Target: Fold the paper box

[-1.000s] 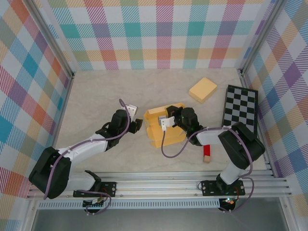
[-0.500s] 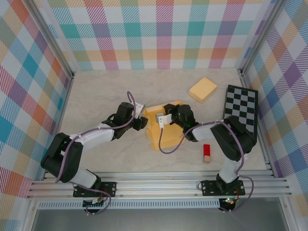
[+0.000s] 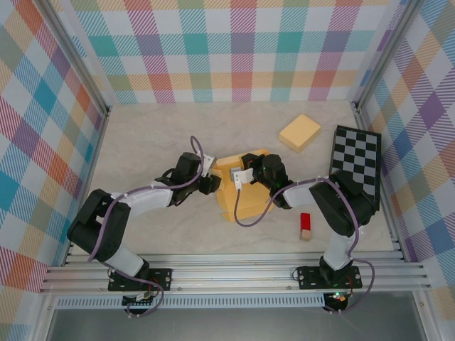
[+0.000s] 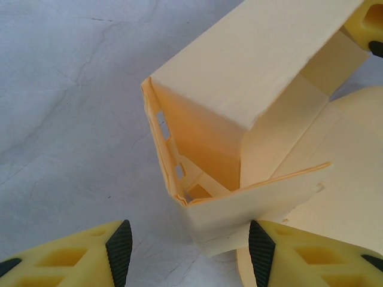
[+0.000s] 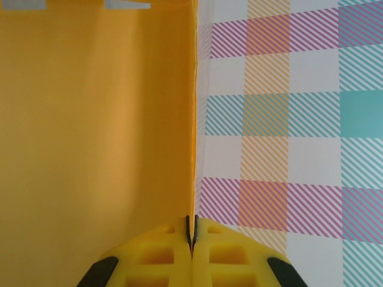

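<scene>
Top external: both arms lie stretched inward toward the paper box [image 3: 249, 206]

Paper box [image 3: 249, 195] pale yellow; board [image 3: 355, 162] black-white checks; walls [image 3: 242, 50] pastel plaid; small block [image 3: 306, 220] red.

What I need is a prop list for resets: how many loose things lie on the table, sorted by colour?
Yellow: 2, the paper box and the block
Black and white: 1, the checkered board
Red and tan: 1, the small piece
Total: 4
</scene>
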Robot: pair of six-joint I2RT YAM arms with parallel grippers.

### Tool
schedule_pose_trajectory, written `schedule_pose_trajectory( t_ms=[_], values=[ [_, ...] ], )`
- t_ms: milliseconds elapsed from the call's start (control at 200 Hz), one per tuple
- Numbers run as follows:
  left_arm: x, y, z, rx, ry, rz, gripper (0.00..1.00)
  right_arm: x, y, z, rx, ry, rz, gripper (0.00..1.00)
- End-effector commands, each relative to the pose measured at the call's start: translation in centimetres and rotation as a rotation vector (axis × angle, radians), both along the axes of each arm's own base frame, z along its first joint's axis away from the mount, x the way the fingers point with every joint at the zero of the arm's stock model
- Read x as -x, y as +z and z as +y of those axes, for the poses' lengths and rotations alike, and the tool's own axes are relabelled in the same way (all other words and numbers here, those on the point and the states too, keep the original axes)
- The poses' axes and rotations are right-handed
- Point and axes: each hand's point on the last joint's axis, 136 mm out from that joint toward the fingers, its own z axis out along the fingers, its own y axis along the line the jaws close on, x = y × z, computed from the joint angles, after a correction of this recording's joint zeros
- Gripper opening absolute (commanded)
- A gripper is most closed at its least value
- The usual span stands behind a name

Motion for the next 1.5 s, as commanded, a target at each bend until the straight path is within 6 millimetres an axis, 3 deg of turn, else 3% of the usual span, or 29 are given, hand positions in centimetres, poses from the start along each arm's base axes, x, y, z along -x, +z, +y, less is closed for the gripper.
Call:
schedule_pose_trajectory(
  t_ms=[0, 310, 580, 915, 1360, 1495],
  values=[
    [-1.2, 0.8, -1.2, 0.032, 0.021, -0.027, 0.57, -0.4, 0.9, 0.6, -0.042, 0.018, -0.015, 0.00],
    [-1.2, 1.4, -3.3, 0.076, 0.024, -0.030, 0.56, -0.3, 0.5, 0.4, -0.034, 0.012, -0.011, 0.00],
    [-2.3, -0.2, -2.4, 0.026, 0.113, -0.012, 0.54, -0.3, 0.3, 0.3, -0.032, 0.009, -0.010, 0.00],
    [-3.7, 0.2, -2.6, 0.031, 0.174, -0.042, 0.50, 0.2, 0.1, 0.3, -0.034, 0.018, -0.006, 0.00],
    [-5.4, -0.1, -1.1, -0.020, 0.312, -0.079, 0.28, 0.8, -0.7, -0.1, -0.030, 0.018, 0.021, 0.00],
    [-5.9, -0.2, -0.2, -0.062, 0.385, -0.079, 0.16, 0.7, -0.8, -0.4, -0.035, -0.011, 0.032, 0.00]
  ],
)
